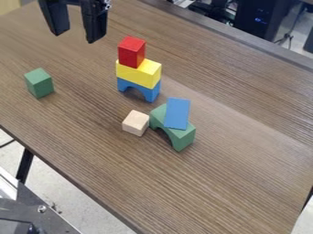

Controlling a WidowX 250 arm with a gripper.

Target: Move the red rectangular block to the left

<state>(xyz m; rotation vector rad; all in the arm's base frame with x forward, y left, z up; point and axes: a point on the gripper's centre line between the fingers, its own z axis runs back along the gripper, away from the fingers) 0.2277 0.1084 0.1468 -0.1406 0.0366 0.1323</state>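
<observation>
End effector (75, 37) held above surface (226, 178) near top left of view, fingers spread wide; red rectangular block (131, 53) stood upright on yellow block (138, 73), which is carried by blue arch (148, 93); blue block (177, 113) laid on green arch (181, 138); pale wooden block (135, 123) placed just beside green arch; green block (39, 84) set apart at left of view
</observation>
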